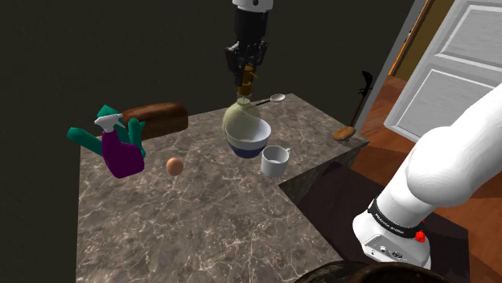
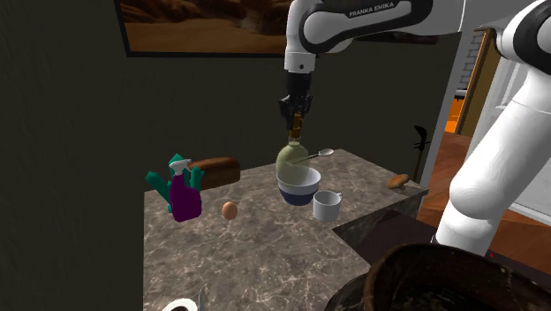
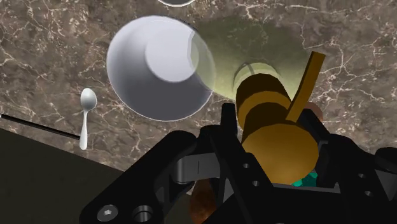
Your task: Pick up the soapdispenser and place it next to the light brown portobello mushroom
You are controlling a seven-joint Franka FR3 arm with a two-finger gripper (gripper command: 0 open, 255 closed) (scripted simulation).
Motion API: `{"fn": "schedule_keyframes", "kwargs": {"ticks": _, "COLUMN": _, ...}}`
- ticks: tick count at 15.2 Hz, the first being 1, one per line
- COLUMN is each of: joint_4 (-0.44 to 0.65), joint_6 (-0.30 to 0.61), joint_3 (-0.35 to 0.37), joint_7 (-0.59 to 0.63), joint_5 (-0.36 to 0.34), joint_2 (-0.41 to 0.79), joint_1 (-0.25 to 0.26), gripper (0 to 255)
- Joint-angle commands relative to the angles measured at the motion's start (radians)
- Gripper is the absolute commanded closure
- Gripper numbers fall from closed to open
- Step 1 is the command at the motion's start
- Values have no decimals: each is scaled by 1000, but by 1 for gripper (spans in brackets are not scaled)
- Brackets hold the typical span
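The soap dispenser [image 1: 243,119] is a pale olive, round-bellied bottle with a brown pump top. My gripper [image 1: 248,72] points straight down and is shut on that pump. In the second exterior view the gripper [image 2: 297,119] holds the bottle [image 2: 290,158] upright just behind the bowl, whose rim hides the bottle's base. The wrist view shows the brown pump [image 3: 275,127] clasped between the fingers, with the see-through body [image 3: 235,54] below it. The light brown mushroom [image 1: 344,133] [image 2: 397,181] lies at the counter's far right corner, well apart from the gripper.
A white and blue bowl [image 1: 248,145] [image 3: 159,67] sits beside the bottle, with a white mug [image 1: 275,160] in front. A spoon [image 1: 269,100] lies behind. An egg [image 1: 174,166], a bread loaf [image 1: 157,116] and a purple spray bottle [image 1: 121,153] stand to the shoulder view's left.
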Motion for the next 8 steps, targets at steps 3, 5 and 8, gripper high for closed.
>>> {"fn": "schedule_keyframes", "kwargs": {"ticks": 3, "joint_4": -52, "joint_6": 3, "joint_3": -66, "joint_7": -104, "joint_5": 4, "joint_2": -49, "joint_1": -33, "gripper": 255}}
{"fn": "schedule_keyframes", "kwargs": {"ticks": 5, "joint_4": -73, "joint_6": 3, "joint_3": -100, "joint_7": -154, "joint_5": 2, "joint_2": -69, "joint_1": -50, "gripper": 255}}
{"fn": "schedule_keyframes", "kwargs": {"ticks": 8, "joint_4": -96, "joint_6": 3, "joint_3": -152, "joint_7": -229, "joint_5": -4, "joint_2": -90, "joint_1": -76, "gripper": 255}}
